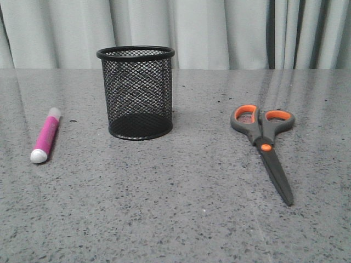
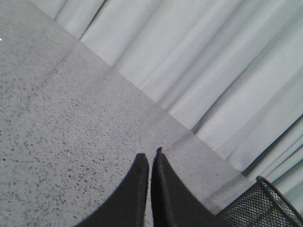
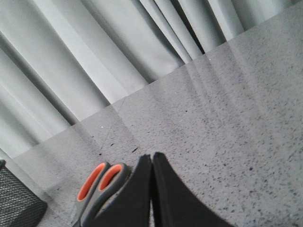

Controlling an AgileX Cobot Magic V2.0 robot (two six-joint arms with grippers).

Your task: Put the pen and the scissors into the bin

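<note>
- The pen (image 1: 46, 135) is seen at the left of the front view, lying flat on the grey speckled tabletop (image 1: 175, 219), with its white rounded end turned toward the camera and its pale cap pointing away.
- The left gripper (image 2: 151, 158) is shown only in the left wrist view; its two dark fingers are pressed together, only a thin slit being left between them, and nothing is held.
- In that same view only bare tabletop is seen beyond the fingertips, and a part of the mesh bin (image 2: 265, 208) is visible at the edge of the picture.
- The bin (image 1: 137, 93) is placed upright near the middle of the front view, well apart from the pen, and through the mesh nothing is seen inside it.
- A pale curtain (image 1: 219, 33) is hung behind the tabletop.
- The scissors (image 1: 266, 147) are laid flat at the right of the bin, well apart from it, with the blades closed, the orange-lined loops toward the curtain and the tip toward the camera.
- The right gripper (image 3: 151, 158) is shown only in the right wrist view; its fingers are also closed against each other and are empty.
- The loops of the scissors (image 3: 102, 182) are seen just beside these fingers in that view; they do not touch.
</note>
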